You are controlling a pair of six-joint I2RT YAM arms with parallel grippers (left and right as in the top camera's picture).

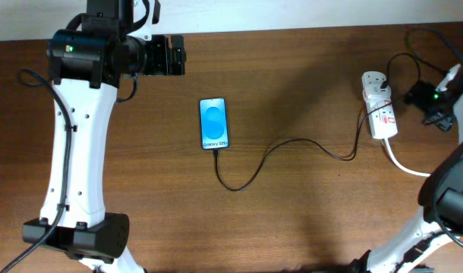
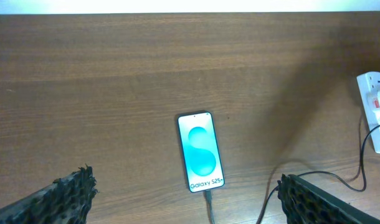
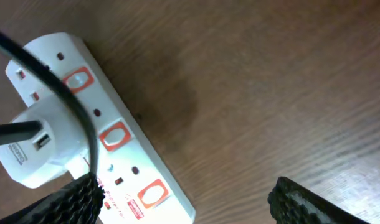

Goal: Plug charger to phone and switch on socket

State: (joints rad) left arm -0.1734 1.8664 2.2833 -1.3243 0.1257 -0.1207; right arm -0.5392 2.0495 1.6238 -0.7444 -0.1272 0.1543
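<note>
The phone (image 1: 213, 123) lies flat mid-table, its blue screen lit; it also shows in the left wrist view (image 2: 200, 152). The charger's thin black cable (image 1: 292, 142) runs from the phone's bottom edge, where its tip (image 2: 209, 198) sits in the port, in a loop to the white adapter (image 3: 34, 149) in the socket (image 1: 379, 114). My left gripper (image 1: 169, 57) is open and empty, high at the back left of the phone. My right gripper (image 3: 184, 190) is open a little to the right of the socket, its fingers clear of the strip.
The socket's thick white cord (image 1: 404, 163) curves off toward the right front. Black arm cables (image 1: 425, 45) hang at the back right. The socket also shows at the right edge of the left wrist view (image 2: 377, 106).
</note>
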